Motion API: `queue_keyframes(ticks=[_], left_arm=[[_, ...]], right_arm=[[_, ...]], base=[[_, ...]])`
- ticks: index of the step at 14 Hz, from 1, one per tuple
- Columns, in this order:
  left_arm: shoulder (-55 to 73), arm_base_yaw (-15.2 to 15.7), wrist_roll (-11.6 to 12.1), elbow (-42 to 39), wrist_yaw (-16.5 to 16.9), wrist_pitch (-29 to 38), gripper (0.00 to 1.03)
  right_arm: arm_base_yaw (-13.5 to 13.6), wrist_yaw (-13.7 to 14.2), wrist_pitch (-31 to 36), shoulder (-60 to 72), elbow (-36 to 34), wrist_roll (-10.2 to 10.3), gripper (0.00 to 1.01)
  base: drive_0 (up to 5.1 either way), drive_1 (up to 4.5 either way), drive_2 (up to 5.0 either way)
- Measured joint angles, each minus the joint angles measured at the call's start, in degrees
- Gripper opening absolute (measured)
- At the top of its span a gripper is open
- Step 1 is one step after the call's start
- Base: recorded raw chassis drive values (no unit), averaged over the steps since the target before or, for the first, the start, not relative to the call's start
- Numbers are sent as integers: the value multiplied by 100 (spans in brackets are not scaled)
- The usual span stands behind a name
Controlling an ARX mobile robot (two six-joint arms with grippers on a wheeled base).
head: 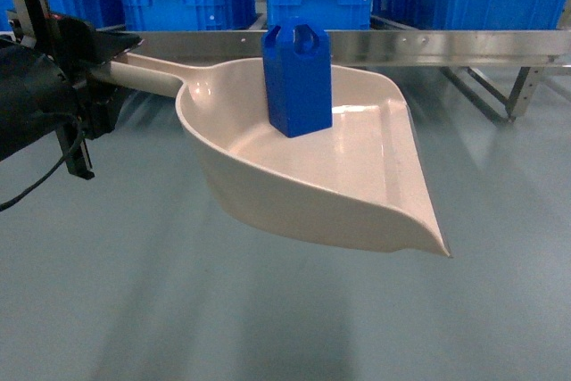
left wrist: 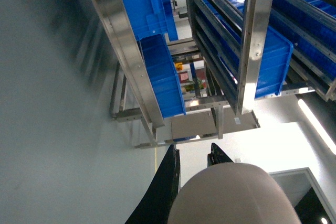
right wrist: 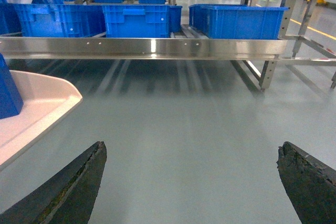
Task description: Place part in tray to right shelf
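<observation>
Grey-green floor (head: 268, 310) stretches bare beneath everything, backed by the right shelf (head: 428, 45), whose shiny front rail runs across in front of blue crates (head: 187, 2). The left tool (head: 94, 73) is clenched on the handle of the tray (head: 357, 176), its black fingers (left wrist: 167, 182) flanking the beige handle end in the wrist view. The arm reaches in level from the left, holding the tray above the floor, its open lip pointing away from the tool. The part (head: 297, 78) stands upright inside the tray, toward its far wall, well short of the rail. The right tool (right wrist: 191, 182) hangs released, fingers (right wrist: 73, 187) wide apart over open floor. No writing is readable.
</observation>
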Motion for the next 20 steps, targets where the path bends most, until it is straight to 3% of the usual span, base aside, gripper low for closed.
queue_keyframes(ticks=[11, 20], left_arm=[[0, 0, -2, 0, -2, -22, 13], [0, 22, 2, 0, -24, -2, 13]], right_arm=[[0, 0, 9, 2, 0, 0, 98], [0, 0, 11, -4, 0, 0, 98]], base=[[4, 413, -406], [-205, 457, -268]])
